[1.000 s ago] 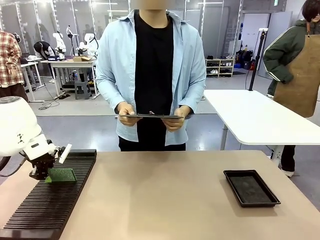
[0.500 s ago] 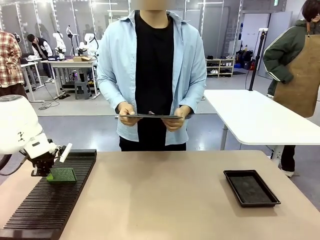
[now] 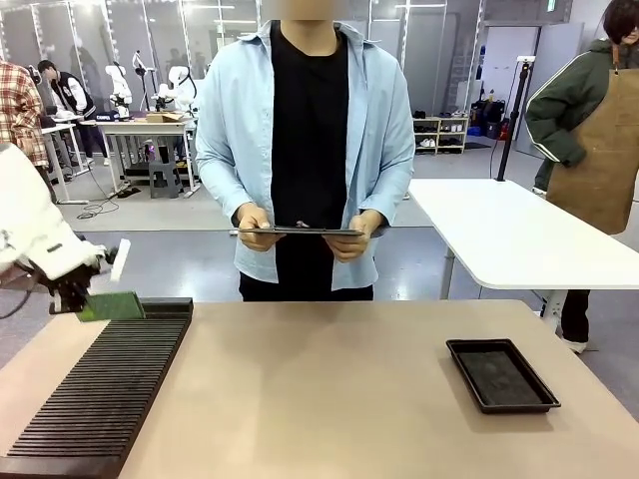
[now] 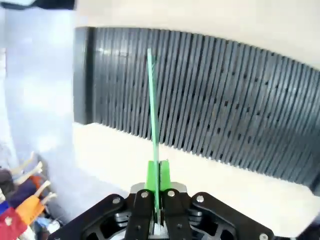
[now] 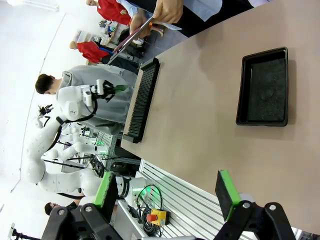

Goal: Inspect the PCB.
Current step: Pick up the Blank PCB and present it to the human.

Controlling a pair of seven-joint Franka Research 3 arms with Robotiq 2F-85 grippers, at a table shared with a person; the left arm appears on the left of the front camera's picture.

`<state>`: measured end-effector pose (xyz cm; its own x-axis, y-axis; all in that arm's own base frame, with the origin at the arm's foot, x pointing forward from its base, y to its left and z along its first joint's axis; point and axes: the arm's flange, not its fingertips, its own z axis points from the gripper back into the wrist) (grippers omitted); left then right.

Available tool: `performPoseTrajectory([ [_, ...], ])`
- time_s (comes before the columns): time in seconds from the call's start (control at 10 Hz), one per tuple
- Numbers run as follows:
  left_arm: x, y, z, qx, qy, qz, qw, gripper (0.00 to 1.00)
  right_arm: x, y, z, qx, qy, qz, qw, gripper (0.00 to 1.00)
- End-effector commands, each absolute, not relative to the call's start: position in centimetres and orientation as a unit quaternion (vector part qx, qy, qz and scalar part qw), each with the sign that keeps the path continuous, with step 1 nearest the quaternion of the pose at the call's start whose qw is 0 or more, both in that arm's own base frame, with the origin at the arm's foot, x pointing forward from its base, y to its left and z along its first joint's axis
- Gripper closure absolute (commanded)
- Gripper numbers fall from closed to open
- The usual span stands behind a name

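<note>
Left gripper (image 3: pixel 72 297) is clamped tight on one edge of the green PCB (image 3: pixel 112 306), holding it up in the air just over the far end of the black slotted rack (image 3: pixel 100 399). Right gripper (image 5: pixel 166 192) hangs with its jaws wide apart, nothing between them. The person across the table has a clipboard (image 3: pixel 300 232) in both hands.

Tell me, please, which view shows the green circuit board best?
The front view: the flat green circuit board shows its broad face, clamped in the left jaws above the black slotted rack. The left wrist view gives it edge-on, a thin line; the right wrist view, a far green speck.
</note>
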<state>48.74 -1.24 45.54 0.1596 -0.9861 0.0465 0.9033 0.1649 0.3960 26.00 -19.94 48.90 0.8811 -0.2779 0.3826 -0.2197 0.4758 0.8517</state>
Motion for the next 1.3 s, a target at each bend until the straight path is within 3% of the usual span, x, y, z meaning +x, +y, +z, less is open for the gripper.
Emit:
performPoseTrajectory([
  [0.0, 46.1, -1.1, 47.5, 0.081, -0.192, -0.557, 0.804, 1.00, 26.0, -20.0, 48.9, 0.514, -0.252, -0.010, 0.820, 0.00],
  [0.2, 47.2, -0.4, 48.3, -0.085, -0.200, -0.474, 0.853, 1.00, 26.0, -20.0, 48.9, 0.514, -0.252, -0.010, 0.820, 0.00],
  [0.5, 50.5, 0.4, 45.3, -0.310, -0.197, -0.350, 0.862, 1.00, 26.0, -20.0, 48.9, 0.514, -0.252, -0.010, 0.820, 0.00],
  [0.8, 51.4, -1.3, 42.2, -0.367, -0.179, -0.322, 0.854, 1.00, 26.0, -20.0, 48.9, 0.514, -0.252, -0.010, 0.820, 0.00],
  [1.2, 50.0, -0.6, 42.8, -0.336, -0.182, -0.347, 0.857, 1.00, 26.0, -20.0, 48.9, 0.514, -0.252, -0.010, 0.820, 0.00],
])
